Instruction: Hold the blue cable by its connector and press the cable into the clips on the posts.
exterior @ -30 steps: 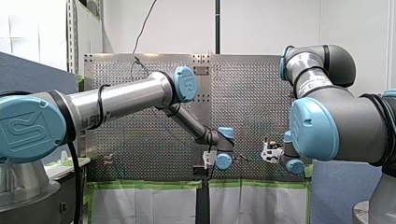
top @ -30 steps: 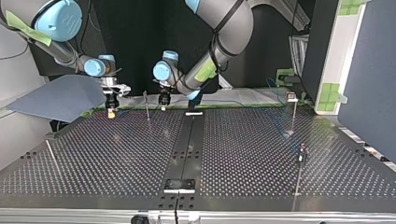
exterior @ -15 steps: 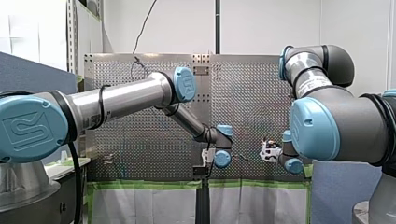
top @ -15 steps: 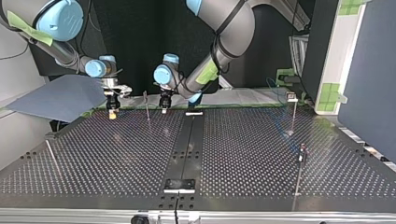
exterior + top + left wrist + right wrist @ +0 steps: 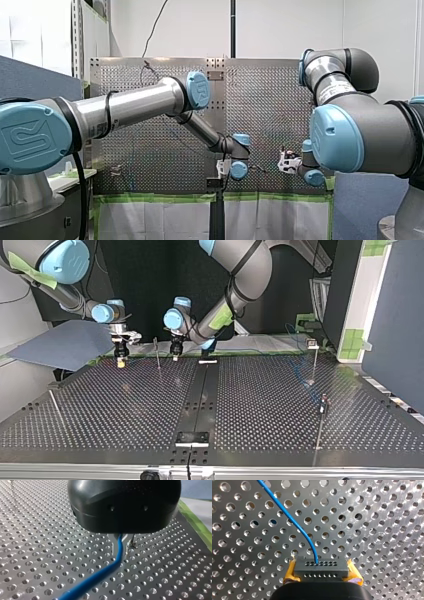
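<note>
At 8 o'clock in the top view, a post point(image 5: 56, 409) on the table point(image 5: 125, 440). At 10 o'clock, right gripper point(image 5: 119, 360) low over the holes, grip too small to read there. Closer in the right wrist view: yellow pads point(image 5: 291, 573) clamped on both ends of connector point(image 5: 321, 568), blue cable point(image 5: 294, 522) curving away ahead. At 11 o'clock, second post point(image 5: 157, 354), left gripper point(image 5: 175, 351) just beside. Left wrist view: black housing point(image 5: 125, 505) over the fingers, can't tell their gap; cable running out from under. Last posts at 2 point(image 5: 315, 362) and 4 o'clock point(image 5: 320, 422).
</note>
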Available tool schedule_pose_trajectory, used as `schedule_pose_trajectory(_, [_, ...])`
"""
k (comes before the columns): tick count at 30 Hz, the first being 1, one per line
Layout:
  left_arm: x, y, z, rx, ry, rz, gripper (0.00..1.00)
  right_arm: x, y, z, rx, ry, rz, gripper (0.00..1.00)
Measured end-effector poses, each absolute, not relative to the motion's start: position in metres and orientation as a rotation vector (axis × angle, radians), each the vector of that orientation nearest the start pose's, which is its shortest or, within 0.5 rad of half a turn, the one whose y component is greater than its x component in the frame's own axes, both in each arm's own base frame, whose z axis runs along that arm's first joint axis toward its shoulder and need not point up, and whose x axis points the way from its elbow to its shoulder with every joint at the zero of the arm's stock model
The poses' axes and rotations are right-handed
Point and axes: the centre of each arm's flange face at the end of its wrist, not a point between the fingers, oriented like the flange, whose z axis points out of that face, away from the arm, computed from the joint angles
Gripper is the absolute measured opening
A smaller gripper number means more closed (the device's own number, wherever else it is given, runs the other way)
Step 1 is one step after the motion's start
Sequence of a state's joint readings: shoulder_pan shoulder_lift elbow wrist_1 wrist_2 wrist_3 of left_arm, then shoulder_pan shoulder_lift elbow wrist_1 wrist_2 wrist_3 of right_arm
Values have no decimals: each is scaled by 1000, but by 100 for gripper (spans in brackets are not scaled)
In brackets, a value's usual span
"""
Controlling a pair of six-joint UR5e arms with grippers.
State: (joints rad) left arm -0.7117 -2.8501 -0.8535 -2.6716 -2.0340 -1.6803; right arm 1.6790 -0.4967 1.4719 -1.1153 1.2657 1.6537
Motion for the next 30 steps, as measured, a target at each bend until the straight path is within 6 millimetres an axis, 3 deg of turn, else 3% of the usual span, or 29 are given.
schedule_pose_trajectory(1, [561, -601, -33, 147, 1653, -243, 60, 238, -680, -45, 1378, -938, 1618, 0])
schedule_pose_trajectory(3, [560, -601, -36, 145, 1654, -256, 85, 238, -680, -45, 1378, -939, 1618, 0])
schedule_pose_trajectory(10, [557, -603, -40, 173, 1656, -311, 91, 238, -680, -45, 1380, -941, 1619, 0])
schedule_pose_trajectory(12, [557, -605, -39, 183, 1657, -324, 98, 239, -679, -46, 1381, -942, 1619, 0])
schedule_pose_trajectory(30, [545, -599, -54, 244, 1702, -295, 98, 240, -678, -46, 1386, -945, 1625, 0])
